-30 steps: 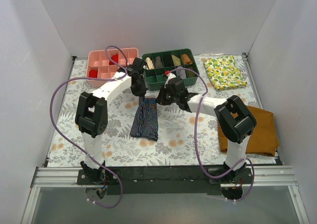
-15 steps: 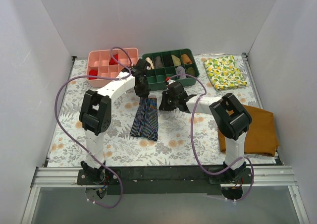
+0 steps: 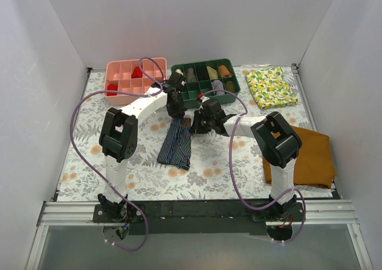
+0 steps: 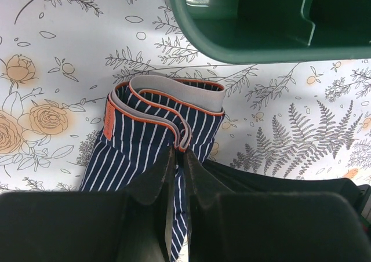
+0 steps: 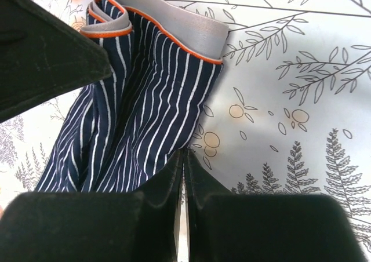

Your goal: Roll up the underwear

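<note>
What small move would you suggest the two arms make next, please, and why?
Probably lift the grey orange-edged waistband and turn it over, away from the green plastic tray close by, to start the roll. The left hand is closed on the edge of that waistband and the right hand on the side edge of the soft navy striped boxer shorts in front of it, and the rest lies flat, unrolled.

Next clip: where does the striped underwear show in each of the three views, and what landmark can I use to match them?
Top external: the underwear lies at centre, a narrow strip just in front of the green tray.
Left wrist: the underwear is at centre, with its grey waistband uppermost.
Right wrist: the underwear fills the left half, from the top down to the bottom.
Shared landmark: the floral table cover surrounds it in every view.
</note>
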